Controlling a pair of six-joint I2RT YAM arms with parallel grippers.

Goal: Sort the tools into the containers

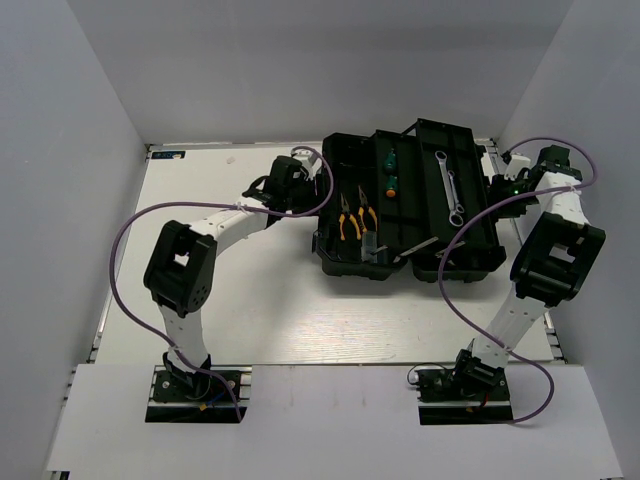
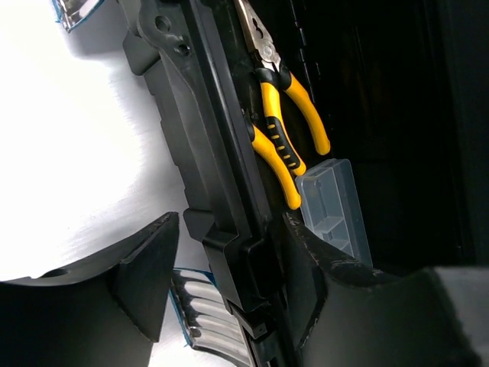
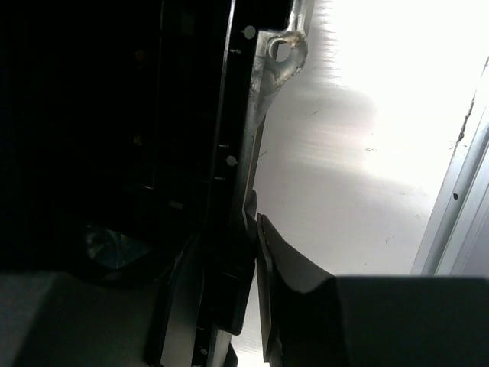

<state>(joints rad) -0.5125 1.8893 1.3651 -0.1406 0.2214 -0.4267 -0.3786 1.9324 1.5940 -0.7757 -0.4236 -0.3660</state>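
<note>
The black toolbox [image 1: 345,160] lies open at the back right of the table. Two yellow-handled pliers [image 1: 355,221] rest in its left compartment, two green-handled screwdrivers [image 1: 391,172] in the middle one, and two silver wrenches [image 1: 448,186] in the right one. My left gripper [image 1: 316,190] is open and straddles the box's left wall [image 2: 229,229]; its outer finger [image 2: 145,267] stands off the wall, and the pliers [image 2: 279,130] lie just inside. My right gripper [image 1: 498,186] is shut on the box's right wall [image 3: 237,229], its outer pad [image 3: 267,252] pressed against it.
A small clear plastic organizer [image 2: 336,206] sits beside the pliers' handles. A ribbed silver latch [image 2: 206,313] hangs on the box's left outer side, and a silver bracket [image 3: 275,61] runs along its right edge. The table's metal rail [image 3: 458,191] is close on the right.
</note>
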